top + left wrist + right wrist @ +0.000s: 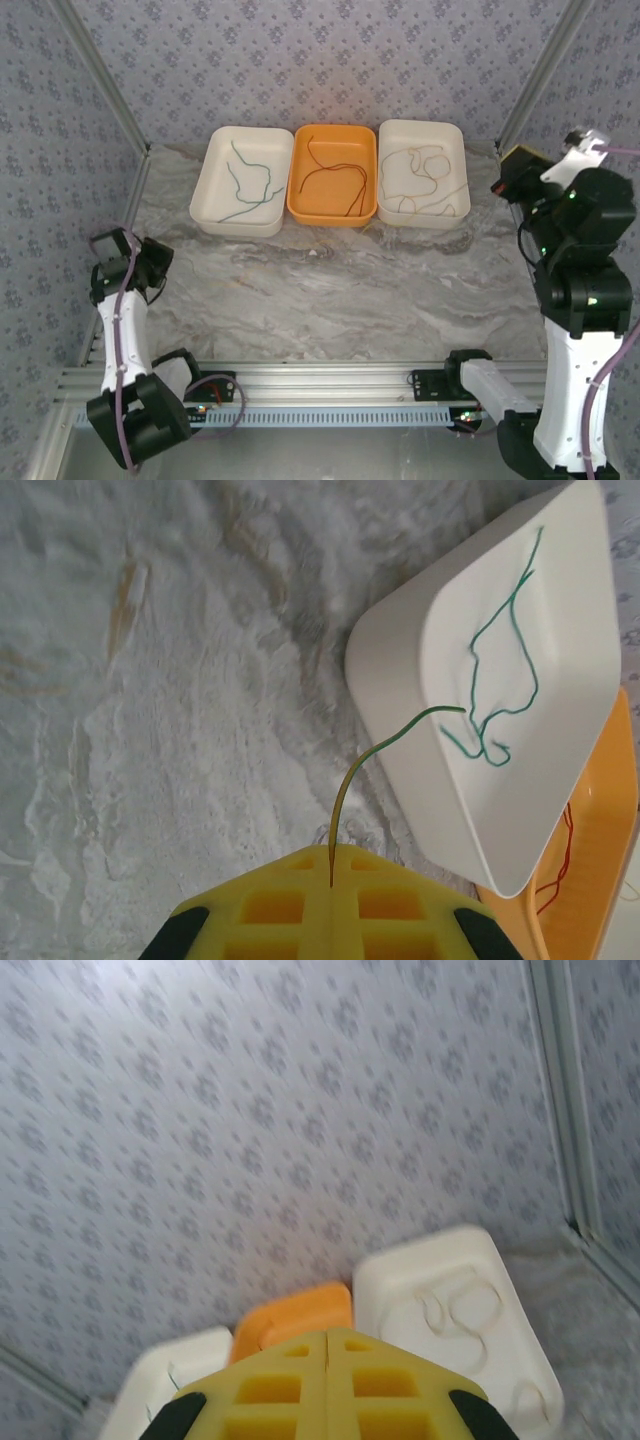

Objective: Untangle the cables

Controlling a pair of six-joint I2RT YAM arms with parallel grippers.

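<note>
Left gripper [330, 855]: closed, thin green-yellow strand [365, 755] pinched in seam, above counter [330, 290]. Left white tray [203, 180]: green cable [255, 178]. Orange tray [330, 220]: red cable [335, 170]. Right white tray [425, 222]: yellow-tan cable [425, 175]. Right gripper [328, 1338]: closed, empty, facing wall [250, 1110]. Cables appear separated, one per tray; only pinched strand outstanding. Legible writing: none.

The tabletop [330, 290] is viewed from high above and behind the arm bases [140, 425], the orange tray [330, 220] at its far side. The left wrist view is pointed down, close by that tray; the right is tilted towards the wall [250, 1110] behind it. That tray is shared by all.
</note>
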